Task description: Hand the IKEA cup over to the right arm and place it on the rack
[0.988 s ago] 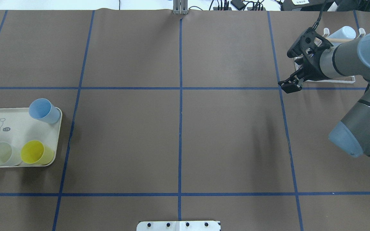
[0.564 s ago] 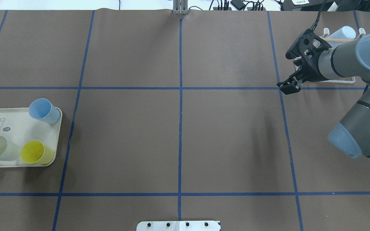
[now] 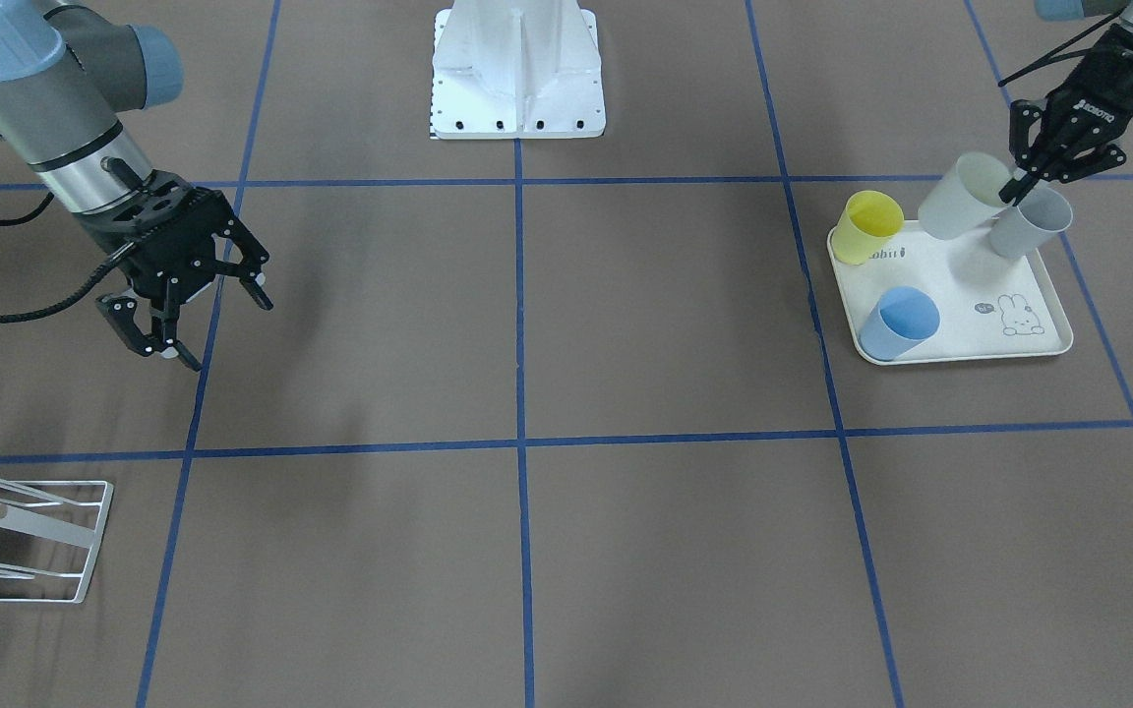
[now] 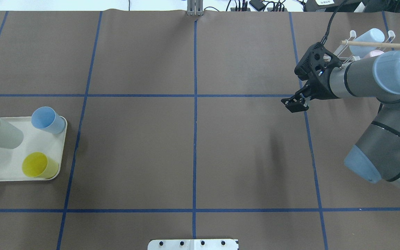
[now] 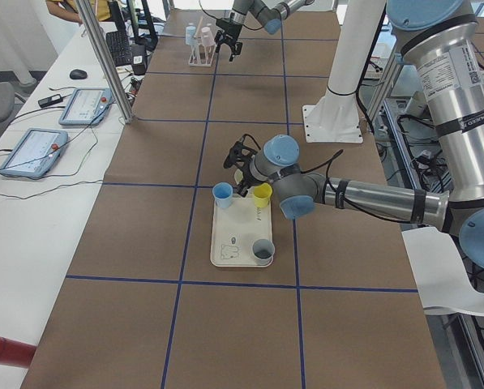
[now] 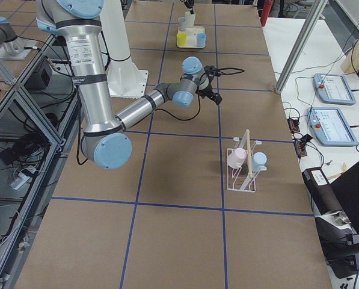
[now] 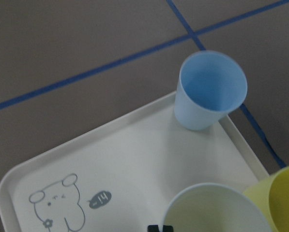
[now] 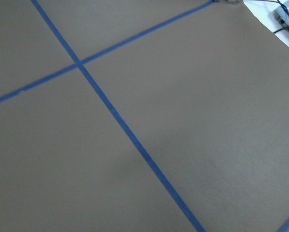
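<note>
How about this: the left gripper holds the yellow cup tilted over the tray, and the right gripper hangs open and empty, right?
Not the yellow cup: in the front-facing view the left gripper holds the pale cream cup tilted over the tray, while the yellow cup stands on it. The right gripper hangs open and empty.

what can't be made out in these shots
Left gripper: overhead view's left edge cuts it off.
Grey cup: same edge leaves only a sliver.
Rack: front view's left edge crops it; overhead, the right arm hides its base.
Pink cup on the rack: overhead, mostly behind that arm.
</note>
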### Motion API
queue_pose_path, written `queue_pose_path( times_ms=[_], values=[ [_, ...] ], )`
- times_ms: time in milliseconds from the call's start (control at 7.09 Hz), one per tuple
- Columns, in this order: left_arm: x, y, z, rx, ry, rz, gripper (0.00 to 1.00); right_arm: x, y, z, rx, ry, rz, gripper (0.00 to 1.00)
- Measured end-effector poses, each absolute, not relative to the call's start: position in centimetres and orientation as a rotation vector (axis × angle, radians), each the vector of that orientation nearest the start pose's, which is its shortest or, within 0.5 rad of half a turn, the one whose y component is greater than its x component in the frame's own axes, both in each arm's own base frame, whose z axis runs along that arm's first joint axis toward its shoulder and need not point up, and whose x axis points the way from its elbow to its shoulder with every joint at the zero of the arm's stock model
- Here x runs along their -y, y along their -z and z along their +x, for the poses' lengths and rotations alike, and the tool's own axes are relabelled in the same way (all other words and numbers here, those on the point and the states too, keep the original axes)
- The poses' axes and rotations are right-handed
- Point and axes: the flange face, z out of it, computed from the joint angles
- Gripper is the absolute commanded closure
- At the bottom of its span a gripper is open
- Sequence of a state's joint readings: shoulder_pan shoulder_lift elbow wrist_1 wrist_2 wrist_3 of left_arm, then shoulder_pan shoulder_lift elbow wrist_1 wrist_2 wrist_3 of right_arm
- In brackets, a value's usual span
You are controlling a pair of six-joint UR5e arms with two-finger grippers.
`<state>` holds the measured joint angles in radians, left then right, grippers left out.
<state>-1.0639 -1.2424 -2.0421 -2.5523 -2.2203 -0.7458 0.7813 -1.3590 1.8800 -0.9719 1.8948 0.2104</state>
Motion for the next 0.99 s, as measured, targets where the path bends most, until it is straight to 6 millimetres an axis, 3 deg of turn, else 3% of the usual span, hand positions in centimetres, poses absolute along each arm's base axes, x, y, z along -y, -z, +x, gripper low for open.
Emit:
queue_pose_path(
  times_ms=[423, 705, 988],
  values=[
    [38.4, -32.9, 14.9, -1.406, 0.021, 0.373, 1.0, 43.3, -29.1, -37.0, 0.961, 0.65, 0.909, 0.01],
    [38.7, -24.8, 19.5, -1.585, 0.062, 0.213, 1.0, 41.2, -23.9, -41.3, 1.021, 0.613, 0.976, 0.01],
    [38.0, -20.2, 23.6, -1.675, 0.089, 0.099, 1.0, 37.7, -18.8, -45.8, 1.072, 0.606, 1.05, 0.01]
  ],
)
